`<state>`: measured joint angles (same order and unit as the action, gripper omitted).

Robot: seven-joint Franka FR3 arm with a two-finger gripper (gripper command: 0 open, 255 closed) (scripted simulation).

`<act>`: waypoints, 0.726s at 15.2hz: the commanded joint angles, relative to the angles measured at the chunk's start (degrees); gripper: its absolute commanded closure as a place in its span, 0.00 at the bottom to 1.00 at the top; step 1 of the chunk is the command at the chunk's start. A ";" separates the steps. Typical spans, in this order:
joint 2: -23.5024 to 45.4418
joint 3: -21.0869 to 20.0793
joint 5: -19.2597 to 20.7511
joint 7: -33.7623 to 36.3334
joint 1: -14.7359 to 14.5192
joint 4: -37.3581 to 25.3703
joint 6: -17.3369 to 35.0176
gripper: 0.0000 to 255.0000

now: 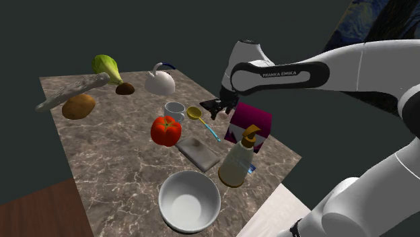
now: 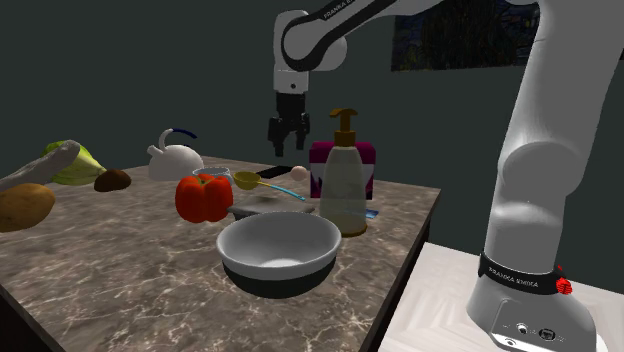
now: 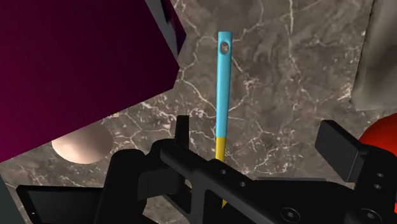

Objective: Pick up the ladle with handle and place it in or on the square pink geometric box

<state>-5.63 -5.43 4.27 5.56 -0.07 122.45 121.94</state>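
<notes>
The ladle (image 1: 202, 121) lies flat on the marble table (image 1: 121, 168), with a yellow bowl and a light blue handle. It is also in the second exterior view, ladle (image 2: 262, 180). The dark pink box (image 1: 250, 121) stands just beyond the handle's end, partly behind the soap dispenser. My black gripper (image 1: 214, 106) hangs open above the handle, beside the box (image 2: 368, 165). In the wrist view the blue handle (image 3: 222, 83) runs between the spread fingers (image 3: 181, 130), untouched, with the box (image 3: 83, 70) close alongside.
A red pepper (image 1: 165, 130) and a glass cup (image 1: 174, 110) sit near the ladle's bowl. A grey slab (image 1: 198, 152), a soap dispenser (image 1: 239, 161) and a white bowl (image 1: 190, 200) stand toward the front. Kettle (image 1: 160, 82), potato (image 1: 79, 106) and greens (image 1: 106, 65) lie farther back.
</notes>
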 commanded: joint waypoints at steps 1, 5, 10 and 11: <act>4.44 -0.34 1.70 0.93 -0.02 -2.97 1.23 0.00; 13.46 -0.46 5.24 2.64 -0.35 -9.58 3.04 0.00; 24.60 0.18 9.19 4.25 -1.41 -19.36 3.62 0.00; 24.99 0.29 9.29 4.31 -1.40 -19.14 4.23 0.00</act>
<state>17.81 -5.24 13.03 9.51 -1.26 104.32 125.71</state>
